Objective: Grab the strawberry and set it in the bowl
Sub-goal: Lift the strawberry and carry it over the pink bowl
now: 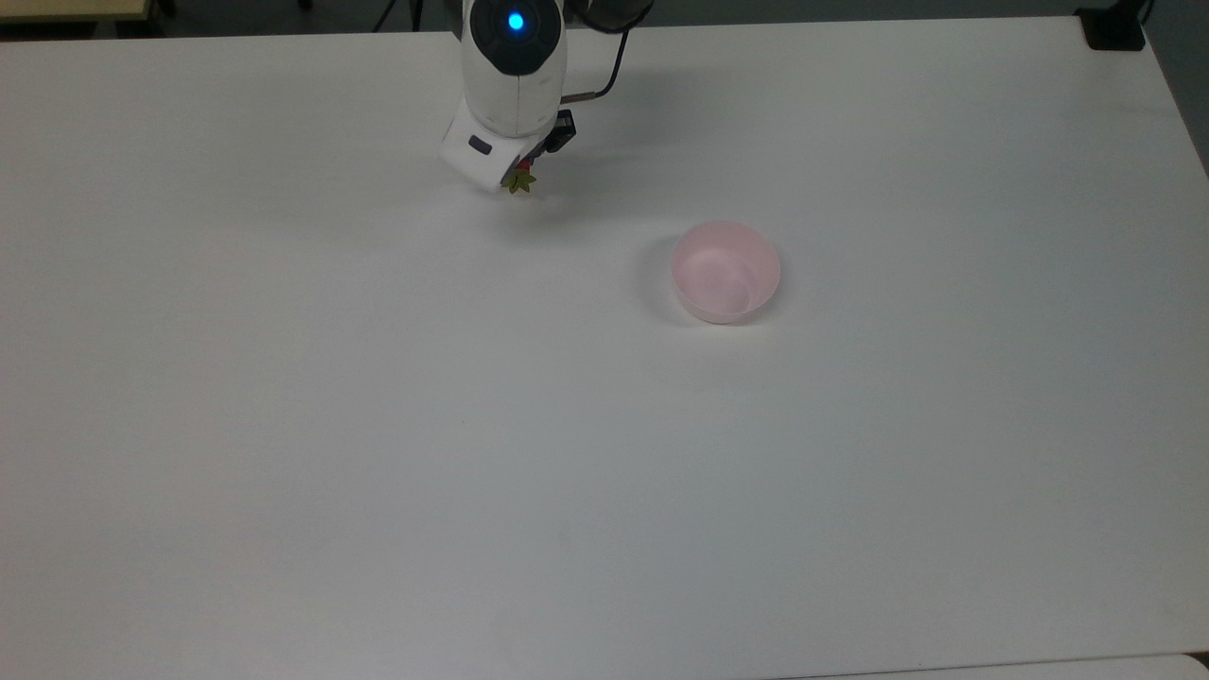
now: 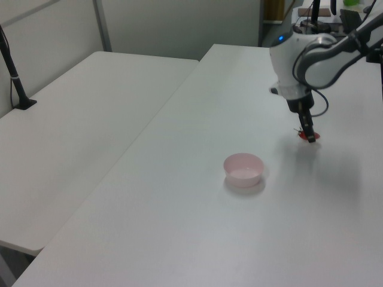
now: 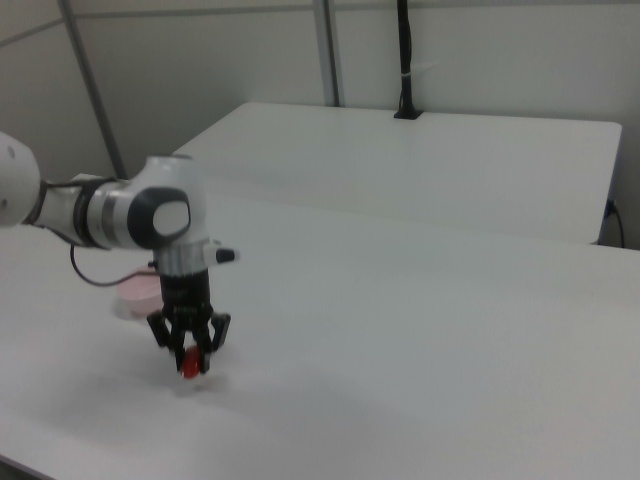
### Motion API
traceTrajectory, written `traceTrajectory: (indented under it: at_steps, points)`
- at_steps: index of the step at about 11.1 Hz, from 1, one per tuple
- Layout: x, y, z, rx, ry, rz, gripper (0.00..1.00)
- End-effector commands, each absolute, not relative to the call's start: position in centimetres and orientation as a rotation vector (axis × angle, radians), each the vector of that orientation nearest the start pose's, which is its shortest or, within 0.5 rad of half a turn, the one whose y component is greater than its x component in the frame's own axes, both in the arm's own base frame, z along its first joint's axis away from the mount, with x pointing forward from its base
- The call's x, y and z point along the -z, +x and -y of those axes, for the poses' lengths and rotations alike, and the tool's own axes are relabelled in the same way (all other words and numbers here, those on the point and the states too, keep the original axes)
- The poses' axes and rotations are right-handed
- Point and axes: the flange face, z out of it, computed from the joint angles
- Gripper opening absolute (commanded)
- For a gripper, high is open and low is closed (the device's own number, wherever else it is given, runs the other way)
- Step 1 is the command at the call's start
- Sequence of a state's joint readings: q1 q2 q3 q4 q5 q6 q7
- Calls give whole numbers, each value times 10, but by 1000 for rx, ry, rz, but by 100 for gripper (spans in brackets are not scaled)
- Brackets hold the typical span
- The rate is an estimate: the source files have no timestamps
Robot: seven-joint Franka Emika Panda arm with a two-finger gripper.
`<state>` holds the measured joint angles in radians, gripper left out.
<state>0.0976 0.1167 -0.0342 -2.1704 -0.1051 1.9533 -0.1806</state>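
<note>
Gripper [image 3: 190, 358] pinched on the red toy strawberry [image 3: 190, 367], held just above the white worktop [image 1: 378, 425]. In the top view the pink bowl [image 1: 725, 272] lies at about 4 o'clock from the strawberry, well apart. The grip should be kept firm and the fruit lifted clear before being carried over the rim.

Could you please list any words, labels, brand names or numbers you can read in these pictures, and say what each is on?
None can be read. The white table, the pale pink translucent plastic bowl, the small red toy strawberry and the white robot arm bear no legible text; the arm carries only a blue light.
</note>
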Motion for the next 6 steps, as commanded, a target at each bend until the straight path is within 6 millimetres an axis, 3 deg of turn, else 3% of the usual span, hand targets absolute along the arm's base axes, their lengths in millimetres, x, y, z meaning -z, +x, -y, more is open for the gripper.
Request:
traceTrajectory:
  at_steps: [1, 3, 6]
  points:
    - [-409, 547, -59, -397, -3131, 501, 36]
    - [-434, 574, -102, -279, -3156, 497, 37]
    - [-429, 604, -186, -213, -3158, 514, 39]
